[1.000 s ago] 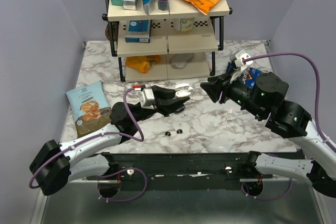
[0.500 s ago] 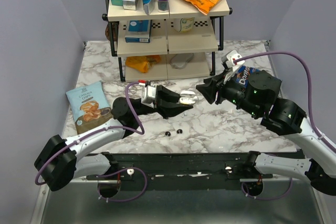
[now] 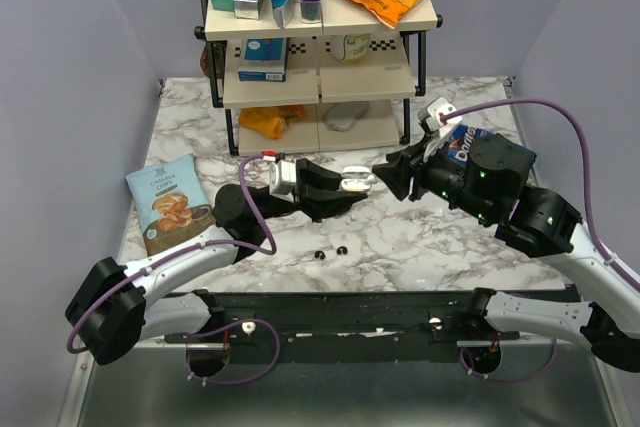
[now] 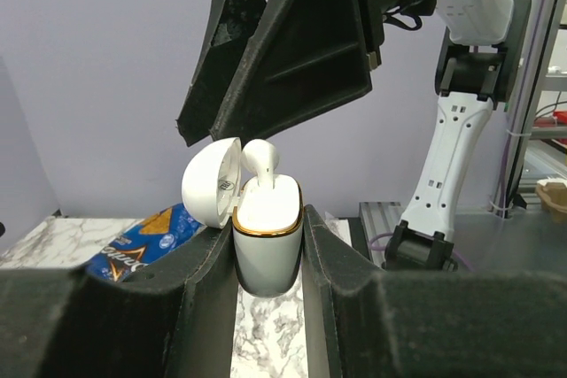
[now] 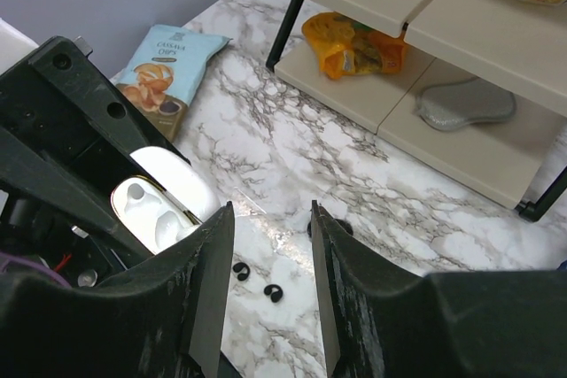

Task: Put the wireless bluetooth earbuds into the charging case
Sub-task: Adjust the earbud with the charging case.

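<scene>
So the left hand (image 4: 267,258) is clamped on the white charging case (image 4: 266,214), lid open, with one earbud (image 4: 260,158) sticking up out of it. The right hand (image 5: 270,214) sits just beyond, open and empty. I'd press that bud straight down, gently. Two black bits (image 3: 320,253) lie on the tabletop (image 3: 420,237) below.

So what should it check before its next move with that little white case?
1. Left gripper has a firm hold on the white charging case: ok.
2. Lid open: ok.
3. White earbud fully seated: cannot tell; it stands above the rim.
4. Right gripper open and empty: ok.
5. Two small black pieces below are earbuds: cannot tell.
</scene>
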`<state>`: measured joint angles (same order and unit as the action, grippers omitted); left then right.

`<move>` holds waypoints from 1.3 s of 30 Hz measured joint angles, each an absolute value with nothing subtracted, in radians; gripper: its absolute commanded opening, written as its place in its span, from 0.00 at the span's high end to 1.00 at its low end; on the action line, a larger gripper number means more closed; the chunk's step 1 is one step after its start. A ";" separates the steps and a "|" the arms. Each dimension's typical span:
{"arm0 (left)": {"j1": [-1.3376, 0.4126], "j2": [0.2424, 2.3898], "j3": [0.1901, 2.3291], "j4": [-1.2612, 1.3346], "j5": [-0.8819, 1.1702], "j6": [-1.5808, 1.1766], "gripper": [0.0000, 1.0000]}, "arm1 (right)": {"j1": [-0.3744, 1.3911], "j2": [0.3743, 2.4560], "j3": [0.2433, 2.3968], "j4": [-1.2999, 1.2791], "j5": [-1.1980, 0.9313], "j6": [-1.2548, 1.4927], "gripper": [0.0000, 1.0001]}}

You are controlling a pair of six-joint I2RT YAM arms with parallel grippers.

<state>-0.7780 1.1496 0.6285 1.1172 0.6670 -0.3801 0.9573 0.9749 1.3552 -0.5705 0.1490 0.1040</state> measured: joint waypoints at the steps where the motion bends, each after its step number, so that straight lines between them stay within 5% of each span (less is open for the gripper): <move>1: -0.778 1.149 0.628 1.116 0.662 -0.377 1.00 | 0.957 0.976 1.355 -0.571 0.146 0.104 0.52; 39: -0.759 1.175 0.666 1.108 0.583 -0.337 1.00 | 0.975 0.993 1.355 -0.580 0.075 0.107 0.49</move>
